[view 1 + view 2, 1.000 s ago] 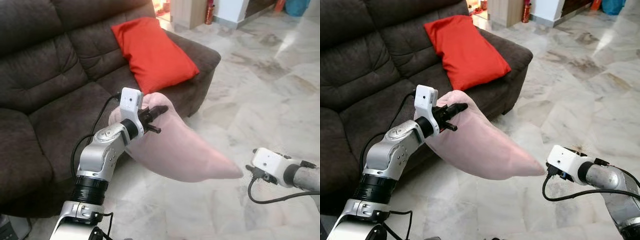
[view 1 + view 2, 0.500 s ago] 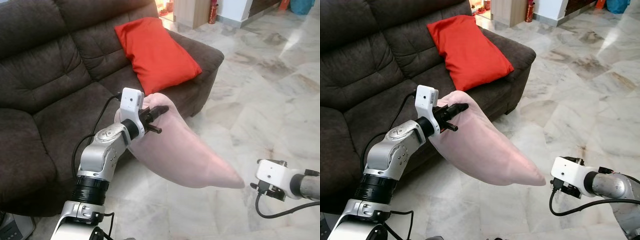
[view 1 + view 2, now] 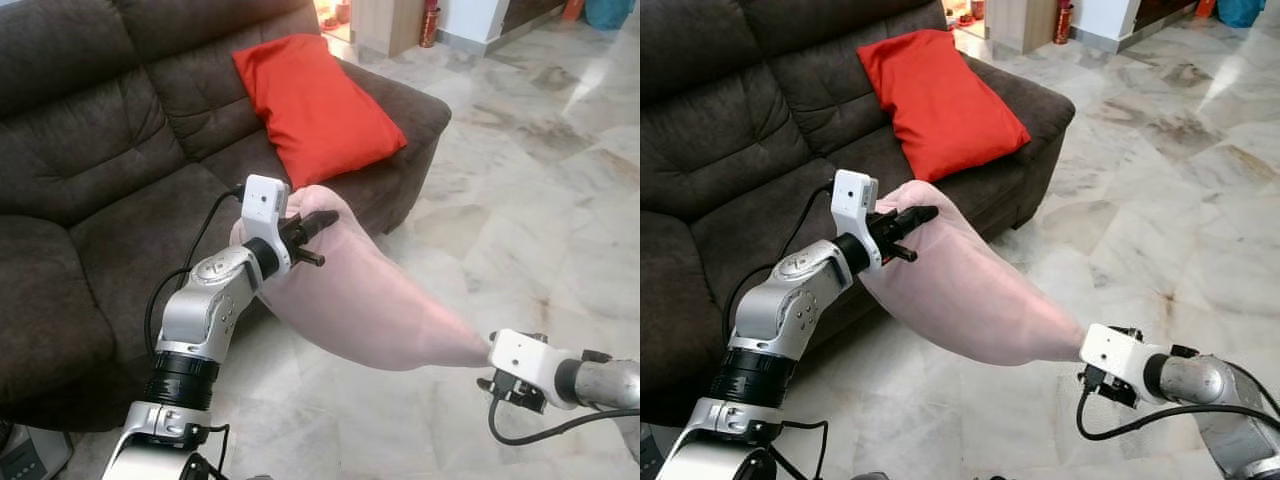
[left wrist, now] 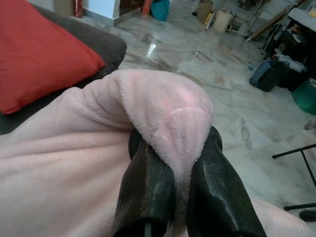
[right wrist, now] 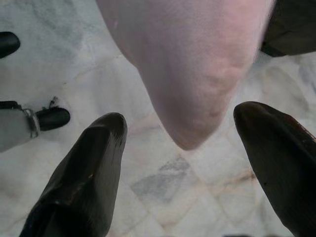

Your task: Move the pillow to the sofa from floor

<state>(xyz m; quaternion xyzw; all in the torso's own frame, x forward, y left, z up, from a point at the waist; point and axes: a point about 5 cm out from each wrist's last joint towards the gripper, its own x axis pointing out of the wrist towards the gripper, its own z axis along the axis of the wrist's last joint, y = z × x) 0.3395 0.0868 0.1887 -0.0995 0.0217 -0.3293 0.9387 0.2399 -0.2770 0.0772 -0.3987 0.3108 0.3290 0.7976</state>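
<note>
Since a second earlier, the right gripper point(image 5: 180, 163) was brought to the pink pillow point(image 3: 365, 300)'s free corner, jaws open around it; the left gripper point(image 4: 173, 163) was clamped on the other corner; a two-armed carry to the sofa point(image 3: 90, 160) seemed likely.

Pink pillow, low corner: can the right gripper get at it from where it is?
Probably yes. The right gripper is open with the pink pillow corner hanging between its fingers, not yet gripped. The left gripper holds the upper corner.

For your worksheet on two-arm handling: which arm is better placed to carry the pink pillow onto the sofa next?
Probably the left. The left gripper is already shut on a corner of the pink pillow, beside the sofa. The right gripper is open around the far tip, over the floor.
</note>
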